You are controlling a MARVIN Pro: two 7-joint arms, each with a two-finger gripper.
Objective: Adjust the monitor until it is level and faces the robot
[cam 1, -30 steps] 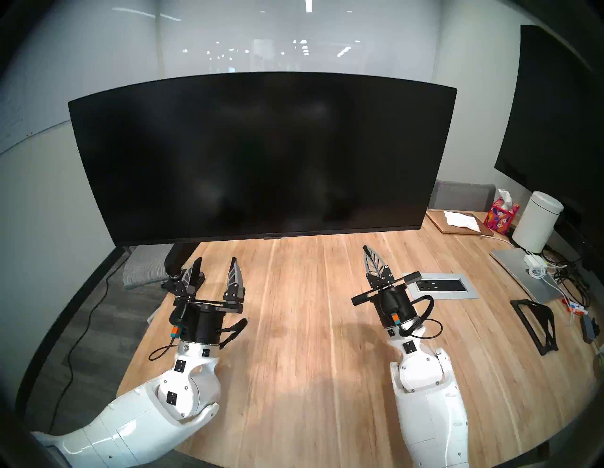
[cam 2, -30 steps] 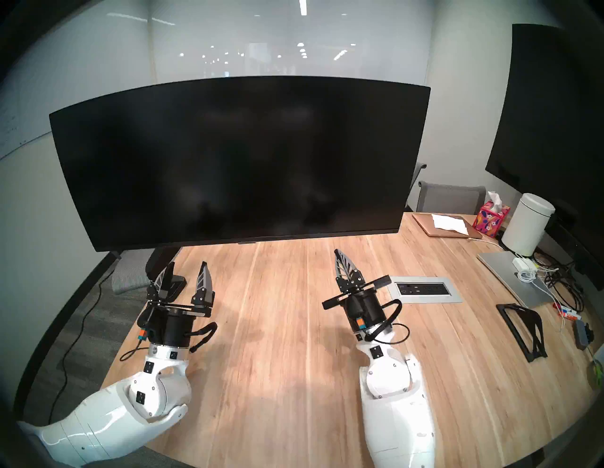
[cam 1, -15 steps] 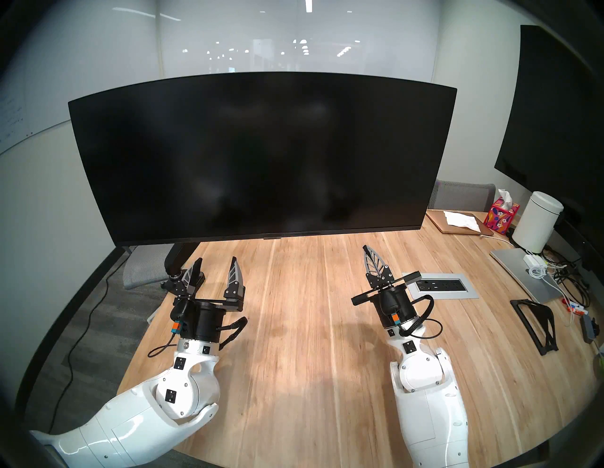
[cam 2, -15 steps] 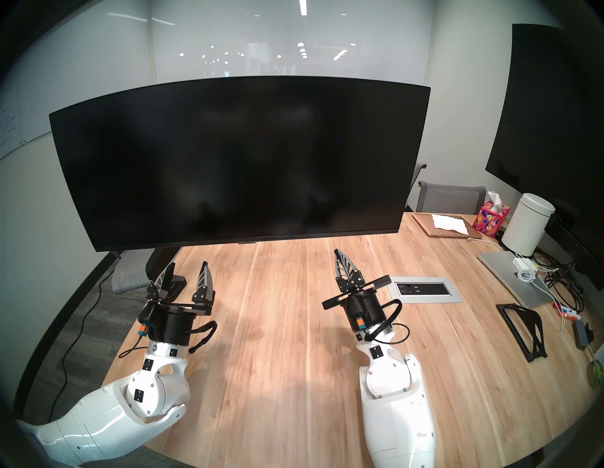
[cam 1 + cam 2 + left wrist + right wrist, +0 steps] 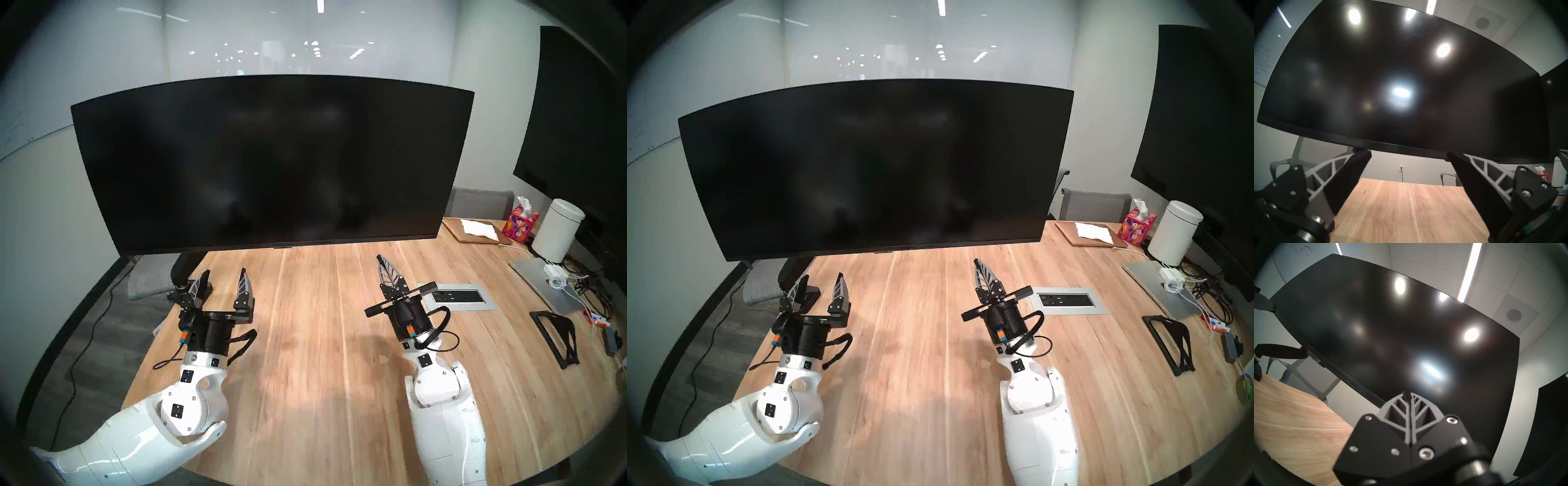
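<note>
From my head's left eye, the monitor (image 5: 271,163) hangs on its black support arm (image 5: 181,266) above the far half of the wooden table (image 5: 322,373), its lower edge sloping down toward my left, so I judge it not yet level. My left gripper (image 5: 224,276) sits below that low corner with fingers spread wide, touching nothing; my right gripper (image 5: 385,268) has its fingers pressed flat together, empty too.

The right eye shows the same: screen (image 5: 876,166) unmoved from a second ago, only my left wrist a little re-angled (the hand itself hasn't travelled).

My left wrist view puts the monitor's bottom bezel (image 5: 1390,147) just above and beyond my open fingertips (image 5: 1362,152), which suggests I'm lining up to take that edge.

My right wrist view has the closed fingers (image 5: 1409,405) aimed at the screen face (image 5: 1407,331), apart from it.
</note>
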